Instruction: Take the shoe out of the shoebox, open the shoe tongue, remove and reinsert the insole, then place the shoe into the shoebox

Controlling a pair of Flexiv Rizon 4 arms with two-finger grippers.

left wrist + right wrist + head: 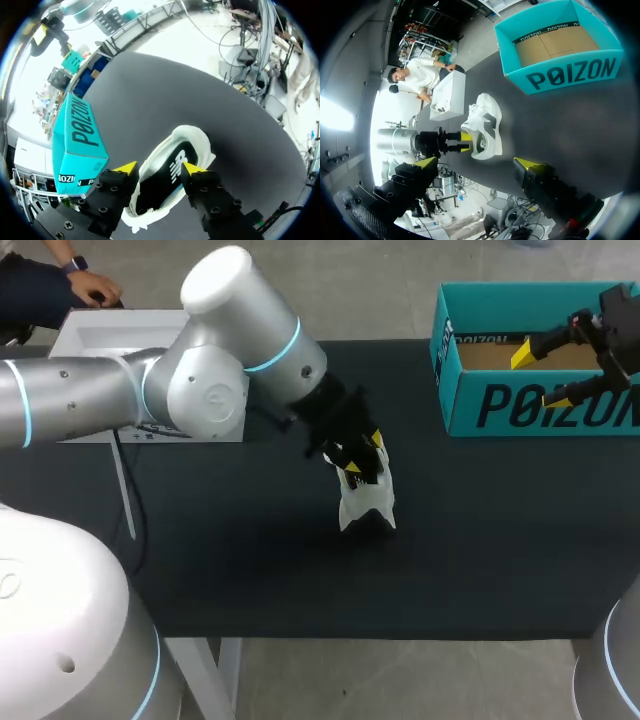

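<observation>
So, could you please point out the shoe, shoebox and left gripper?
shoe [366, 505], head view, white side.
shoebox [540, 405], head view, front wall.
left gripper [159, 169], left wrist view, midway between fingertips.

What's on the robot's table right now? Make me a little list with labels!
Shoe: white, black inside, out of the box, near the table's middle
Shoebox: teal, open, only its brown floor showing inside
Left pincer: closed on the shoe
Right pincer: open, holding nothing, up in the air away from the shoe
Table: dark top, shoebox at its far right corner
</observation>
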